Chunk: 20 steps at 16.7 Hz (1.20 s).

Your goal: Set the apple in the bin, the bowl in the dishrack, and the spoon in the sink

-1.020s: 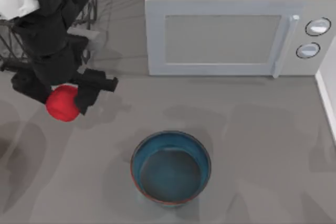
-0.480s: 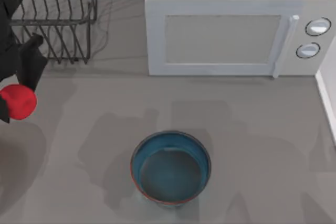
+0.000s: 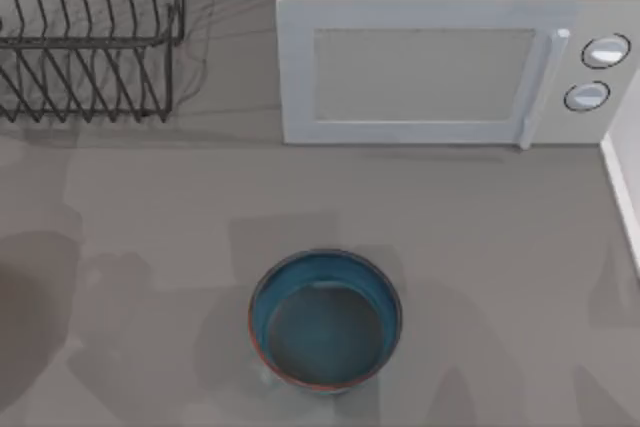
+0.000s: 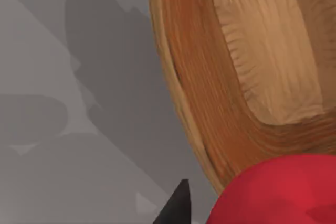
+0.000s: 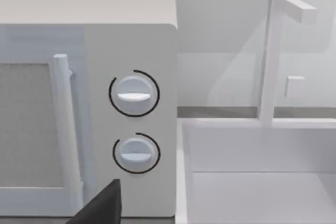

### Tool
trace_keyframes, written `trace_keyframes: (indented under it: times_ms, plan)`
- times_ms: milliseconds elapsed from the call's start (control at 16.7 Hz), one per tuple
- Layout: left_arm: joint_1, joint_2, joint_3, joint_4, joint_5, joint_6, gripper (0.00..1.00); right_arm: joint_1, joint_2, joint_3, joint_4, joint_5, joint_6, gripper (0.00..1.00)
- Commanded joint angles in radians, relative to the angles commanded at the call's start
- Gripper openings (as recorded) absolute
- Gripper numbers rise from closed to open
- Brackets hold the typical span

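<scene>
A: Where the left wrist view looks down, what appears?
B: The apple point(image 4: 273, 192) beside a dark fingertip point(image 4: 176, 205), above a wooden bin point(image 4: 220, 87); whether the fingers grip it cannot be told.
A: And the table point(image 3: 500, 227)?
B: The bowl point(image 3: 325, 319) stands at centre front, the dishrack point(image 3: 90, 37) back left, a microwave point(image 3: 450, 47) behind, the sink point(image 5: 252, 161) beside it.

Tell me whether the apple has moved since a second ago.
Yes. In the top view it went left, away from the bowl and past the picture's left edge; the left wrist view has the apple beside a wooden bin.
</scene>
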Motion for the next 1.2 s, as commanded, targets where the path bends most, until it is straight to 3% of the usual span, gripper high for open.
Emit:
trace_keyframes:
  times_ms: [240, 480, 960, 1200]
  plan:
    - [0.083, -0.076, -0.018, 0.013, -0.006, -0.348, 0.0, 0.0, 0.0, 0.0, 0.0, 0.0, 0.0, 1.0]
    - [0.131, -0.133, -0.032, 0.032, -0.006, -0.53, 0.0, 0.0, 0.0, 0.0, 0.0, 0.0, 0.0, 1.0]
    - [0.134, -0.137, -0.034, 0.036, -0.005, -0.554, 0.0, 0.0, 0.0, 0.0, 0.0, 0.0, 0.0, 1.0]
    - [0.144, -0.127, -0.129, 0.148, -0.004, -0.547, 0.0, 0.0, 0.0, 0.0, 0.0, 0.0, 0.0, 1.0]
